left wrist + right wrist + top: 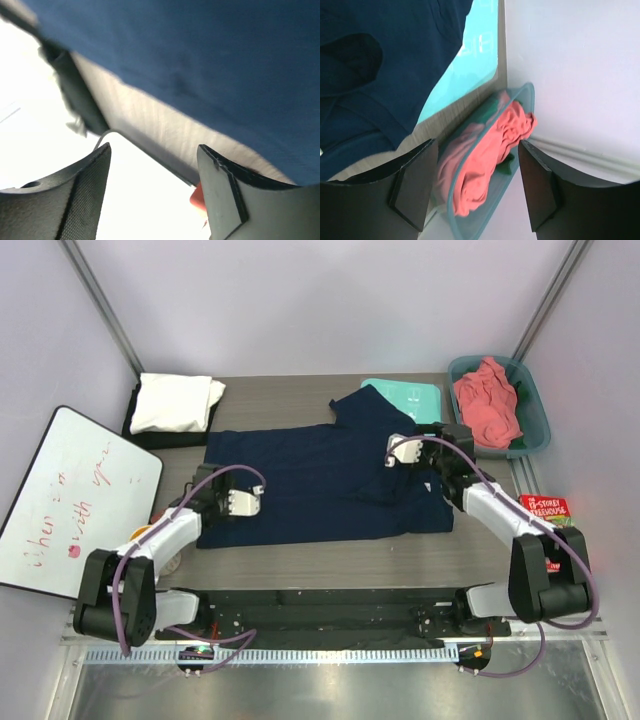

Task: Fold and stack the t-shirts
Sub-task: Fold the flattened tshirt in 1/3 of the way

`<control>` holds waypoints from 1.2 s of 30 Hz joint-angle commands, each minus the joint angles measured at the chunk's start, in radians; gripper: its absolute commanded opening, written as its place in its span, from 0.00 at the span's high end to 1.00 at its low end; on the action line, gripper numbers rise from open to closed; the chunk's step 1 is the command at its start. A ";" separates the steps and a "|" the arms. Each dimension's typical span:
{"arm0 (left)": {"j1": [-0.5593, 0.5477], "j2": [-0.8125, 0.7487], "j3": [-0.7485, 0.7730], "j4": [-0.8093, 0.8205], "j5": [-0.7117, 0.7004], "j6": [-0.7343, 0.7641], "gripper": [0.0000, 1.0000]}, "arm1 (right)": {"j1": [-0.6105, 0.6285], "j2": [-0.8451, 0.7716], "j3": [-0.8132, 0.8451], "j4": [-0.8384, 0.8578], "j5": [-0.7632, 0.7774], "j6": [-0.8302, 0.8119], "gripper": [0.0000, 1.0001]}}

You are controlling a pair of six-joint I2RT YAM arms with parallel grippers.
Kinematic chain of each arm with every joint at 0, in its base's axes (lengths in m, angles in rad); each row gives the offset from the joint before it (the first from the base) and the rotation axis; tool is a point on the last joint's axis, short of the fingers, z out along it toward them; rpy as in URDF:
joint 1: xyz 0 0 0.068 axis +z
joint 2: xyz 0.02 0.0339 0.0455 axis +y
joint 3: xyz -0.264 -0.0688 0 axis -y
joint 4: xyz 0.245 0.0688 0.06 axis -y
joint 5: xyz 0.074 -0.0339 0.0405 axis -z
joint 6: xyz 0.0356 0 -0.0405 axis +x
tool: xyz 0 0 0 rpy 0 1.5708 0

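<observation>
Dark navy cotton t-shirt (pixel 330 475), spread flat at table centre, apparently laid out for folding. Left gripper (pixel 245 502) sits at its left edge and right gripper (pixel 400 450) over its right side, both wide open and empty. A folded white t-shirt (pixel 178 402) lies far left. A salmon-pink t-shirt (pixel 487 400) fills the teal plastic tub (pixel 535 412). A flat mint-green board (pixel 410 395) lies partly under one sleeve.

Sides are tight, middle's open
Bare table (pixel 290 390) is free behind the navy t-shirt (pixel 320 475), between the folded white shirt (pixel 175 402) and the mint board (pixel 405 397); the near strip is open too. Teal tub (pixel 490 450) blocks back right, whiteboard (pixel 70 500) crowds the left, red box (pixel 545 508) sits at the right edge.
</observation>
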 commanded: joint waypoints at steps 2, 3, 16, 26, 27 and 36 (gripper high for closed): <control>0.012 -0.090 0.108 0.023 -0.019 -0.074 0.25 | -0.002 -0.194 0.115 -0.357 0.019 0.140 0.31; 0.012 -0.110 0.122 0.005 0.010 -0.081 0.24 | -0.002 -0.217 0.124 -0.449 -0.010 0.119 0.33; 0.012 -0.397 0.040 -0.523 0.360 0.252 0.40 | 0.000 -0.292 0.059 -1.094 -0.192 -0.052 0.44; 0.012 -0.307 0.065 -0.589 0.390 0.298 0.43 | 0.006 -0.222 0.043 -1.137 -0.207 -0.119 0.43; 0.012 -0.297 0.077 -0.588 0.390 0.295 0.43 | 0.006 -0.215 0.043 -1.137 -0.210 -0.116 0.43; 0.012 -0.248 0.089 -0.615 0.392 0.341 0.44 | 0.013 -0.120 -0.027 -0.982 -0.190 -0.092 0.41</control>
